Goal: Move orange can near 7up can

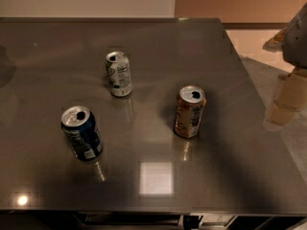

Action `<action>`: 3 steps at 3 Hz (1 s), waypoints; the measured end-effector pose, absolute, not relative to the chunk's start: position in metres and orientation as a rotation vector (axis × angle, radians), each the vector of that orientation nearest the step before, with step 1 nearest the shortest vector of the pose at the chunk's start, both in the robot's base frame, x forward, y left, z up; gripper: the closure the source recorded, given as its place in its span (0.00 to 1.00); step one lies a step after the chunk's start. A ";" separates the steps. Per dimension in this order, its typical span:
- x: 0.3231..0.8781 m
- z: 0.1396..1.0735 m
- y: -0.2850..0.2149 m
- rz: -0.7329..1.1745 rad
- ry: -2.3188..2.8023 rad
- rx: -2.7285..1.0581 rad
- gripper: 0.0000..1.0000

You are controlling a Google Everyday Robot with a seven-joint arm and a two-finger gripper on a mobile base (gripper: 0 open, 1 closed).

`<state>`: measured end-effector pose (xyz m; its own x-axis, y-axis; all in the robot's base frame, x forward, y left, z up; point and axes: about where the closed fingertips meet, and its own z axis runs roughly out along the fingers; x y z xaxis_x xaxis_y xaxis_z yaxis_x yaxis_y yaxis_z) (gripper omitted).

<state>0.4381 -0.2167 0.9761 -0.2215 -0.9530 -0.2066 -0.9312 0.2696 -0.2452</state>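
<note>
The orange can (pixel 189 111) stands upright on the dark table (pixel 158 186), right of centre; it has an orange-brown body and a silver top. The 7up can (pixel 118 74) stands upright further back and to the left, white and green, well apart from the orange can. My gripper (pixel 282 104) hangs at the right edge of the view, beyond the table's right edge, off to the right of the orange can and touching nothing.
A dark blue can (pixel 82 133) stands at the front left of the table. The table's right edge (pixel 254 90) runs beside a pale floor. A wall lies behind the table's far edge.
</note>
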 end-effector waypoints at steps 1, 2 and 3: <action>0.440 0.978 -0.215 -0.095 2.222 -1.711 0.00; 0.446 0.973 -0.200 -0.028 2.162 -1.702 0.00; 0.457 0.959 -0.174 0.077 2.098 -1.693 0.00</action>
<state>0.4573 -0.1745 0.9592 -0.1528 -0.9169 -0.3686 -0.9416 0.2483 -0.2273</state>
